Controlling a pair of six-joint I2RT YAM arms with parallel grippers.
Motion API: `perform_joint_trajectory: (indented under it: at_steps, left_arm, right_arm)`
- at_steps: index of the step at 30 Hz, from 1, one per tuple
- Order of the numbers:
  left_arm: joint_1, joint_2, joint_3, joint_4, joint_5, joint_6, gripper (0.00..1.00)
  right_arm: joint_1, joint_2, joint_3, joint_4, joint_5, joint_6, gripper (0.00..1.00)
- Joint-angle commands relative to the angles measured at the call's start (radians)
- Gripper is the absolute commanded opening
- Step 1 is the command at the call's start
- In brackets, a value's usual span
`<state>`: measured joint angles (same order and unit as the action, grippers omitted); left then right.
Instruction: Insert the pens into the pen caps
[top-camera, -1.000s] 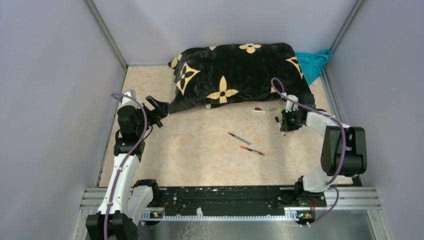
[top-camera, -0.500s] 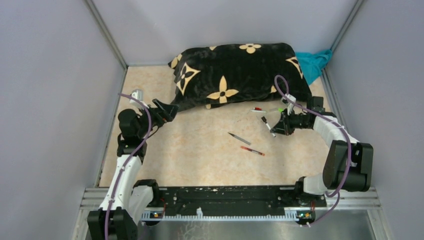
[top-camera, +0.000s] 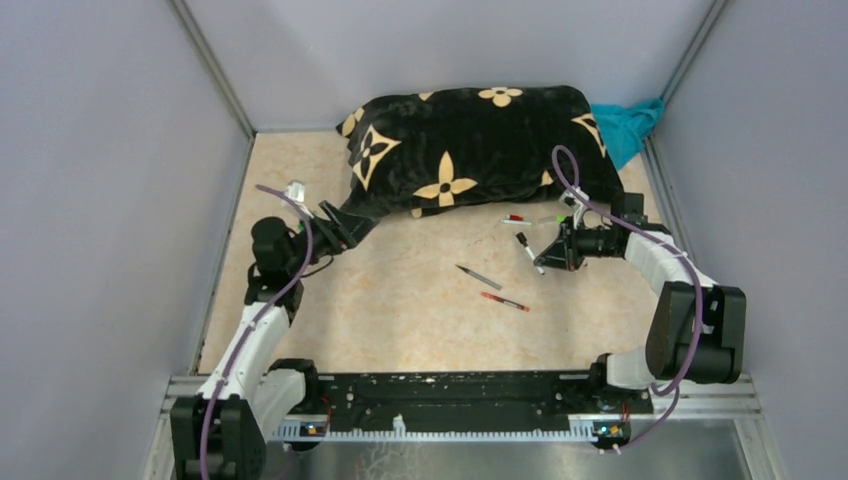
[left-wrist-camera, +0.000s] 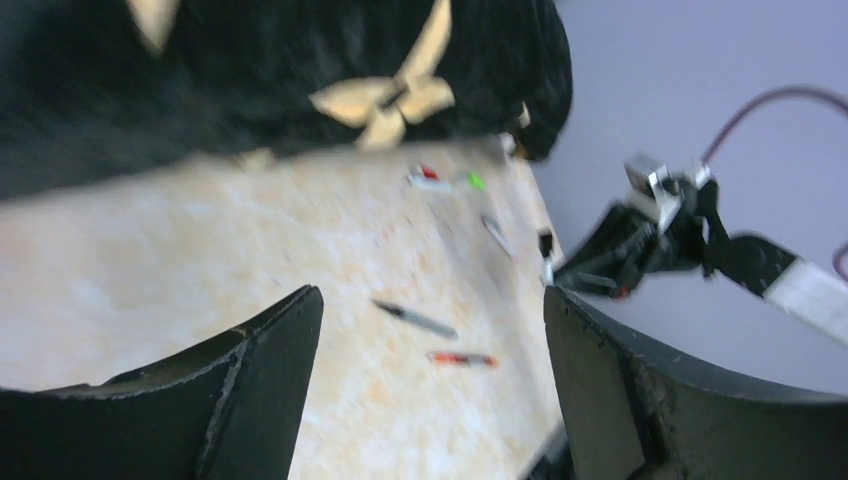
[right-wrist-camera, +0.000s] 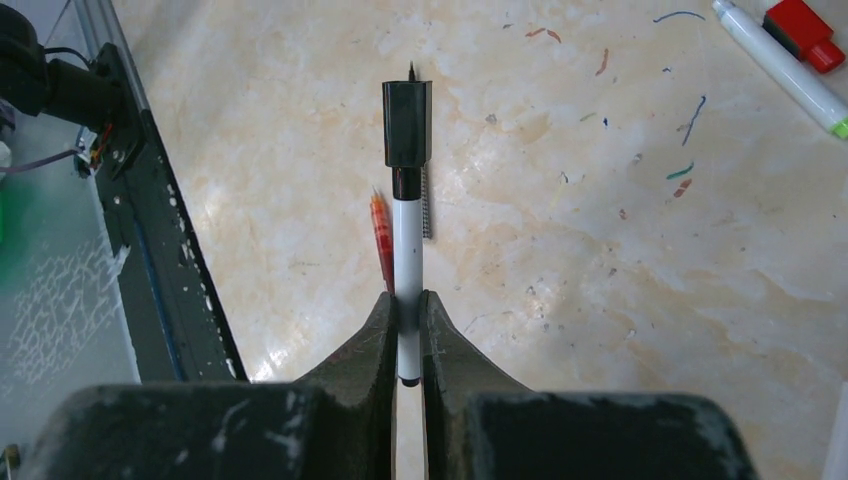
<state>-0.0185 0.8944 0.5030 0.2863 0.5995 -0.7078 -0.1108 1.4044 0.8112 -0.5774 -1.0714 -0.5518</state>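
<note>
1. The white pen hangs clear of the table, right of centre. Your right claw pinches it close to its tail, jaws pressed hard onto the barrel. A black piece sits on the free end; whether that is a seated cap cannot be told.
2. On the table to the left of it lie a grey pen and, nearer, a red pen, neither touching the held one. Farther back, near the cushion, rest a white marker with a green end and a short red cap just beside it.
3. Your left claw is spread wide and empty at the cushion's left corner, well apart from every pen. Its own view is blurred.
4. Risk: the grip is at the tail, so most of the pen sticks out past the jaws. Any sideways push at the tip could swivel the pen between the pads or lever it out.
5. Risk: no cap is held or braced. A loose cap will likely skid or roll if you press a pen into it one-handed.
</note>
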Motion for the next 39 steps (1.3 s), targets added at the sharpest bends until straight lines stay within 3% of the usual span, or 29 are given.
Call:
perform_joint_trajectory:
  at_steps: [1, 7, 23, 28, 39]
  left_arm:
    - [-0.145, 0.064, -0.056, 0.157, 0.018, -0.158, 0.85]
    - [-0.358, 0.182, -0.057, 0.315, -0.114, -0.254, 0.83]
    - [-0.665, 0.547, 0.163, 0.422, -0.268, -0.335, 0.75]
    - [-0.721, 0.626, 0.239, 0.381, -0.319, -0.346, 0.73]
    - [-0.755, 0.701, 0.347, 0.269, -0.341, -0.331, 0.51]
  right_arm:
    - [0.057, -0.041, 0.022, 0.107, -0.034, 0.135, 0.00]
    - [0.151, -0.043, 0.044, 0.146, -0.040, 0.243, 0.00]
    - [0.269, -0.037, 0.076, 0.238, -0.079, 0.382, 0.00]
    - [0.287, -0.037, 0.079, 0.236, -0.081, 0.380, 0.00]
    - [0.300, -0.036, 0.086, 0.234, -0.063, 0.376, 0.00]
